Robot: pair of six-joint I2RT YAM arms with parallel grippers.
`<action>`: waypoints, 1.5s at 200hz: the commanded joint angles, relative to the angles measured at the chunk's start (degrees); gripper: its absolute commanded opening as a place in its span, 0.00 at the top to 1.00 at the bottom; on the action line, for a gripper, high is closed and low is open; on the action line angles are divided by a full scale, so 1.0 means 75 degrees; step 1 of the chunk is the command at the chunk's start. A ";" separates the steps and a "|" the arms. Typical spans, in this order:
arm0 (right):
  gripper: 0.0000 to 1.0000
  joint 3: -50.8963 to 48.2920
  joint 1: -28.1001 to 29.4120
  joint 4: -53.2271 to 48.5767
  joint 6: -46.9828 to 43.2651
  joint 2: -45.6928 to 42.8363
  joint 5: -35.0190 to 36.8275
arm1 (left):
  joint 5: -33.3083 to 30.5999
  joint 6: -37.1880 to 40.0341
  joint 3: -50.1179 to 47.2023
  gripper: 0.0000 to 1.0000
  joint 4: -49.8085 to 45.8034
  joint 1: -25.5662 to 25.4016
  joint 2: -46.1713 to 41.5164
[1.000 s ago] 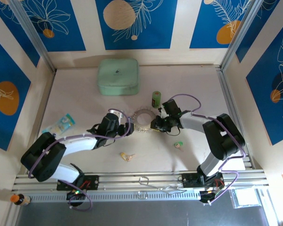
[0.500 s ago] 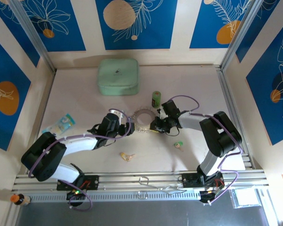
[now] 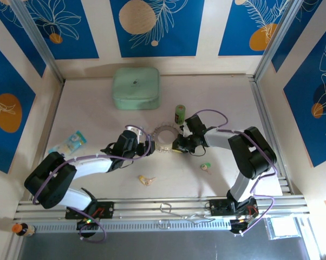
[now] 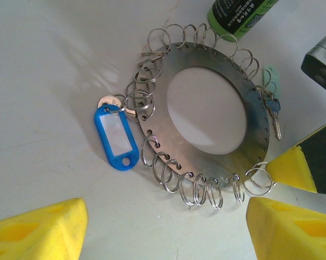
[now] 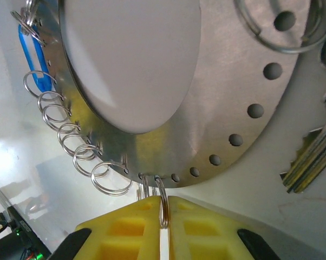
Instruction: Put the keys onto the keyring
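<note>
The keyring is a flat silvery disc with a holed rim and several small split rings, lying mid-table. My right gripper sits at its right edge, and its yellow fingers are shut on one split ring that hangs from the keyring. Left of the disc, my left gripper stands open with bare table between its fingers. A key with a pale green head lies at the rim of the keyring. A yellow-headed key and a green-headed key lie loose nearer the arms.
A blue tag hangs from a split ring on the disc's left side. A small upright green cylinder stands just behind the disc. A mint-green square box sits at the back and a light blue packet lies at the left.
My right gripper has edged left to the disc's rim and its fingers have closed on a split ring. The left arm has not moved.
</note>
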 commanded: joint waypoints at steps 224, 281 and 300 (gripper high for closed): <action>1.00 0.0934 0.0576 -0.1781 -0.2767 -0.1742 0.1871 | -0.0870 0.1327 0.0483 0.37 -0.1111 -0.0088 -0.0963; 1.00 0.1452 0.0590 -0.1951 -0.4823 -0.2727 0.1667 | -0.0672 0.2478 0.1152 0.49 -0.1671 -0.0065 -0.1712; 1.00 0.1752 0.0590 -0.2092 -0.5336 -0.2806 0.1516 | -0.0586 0.2728 0.1466 0.51 -0.1906 -0.0068 -0.1870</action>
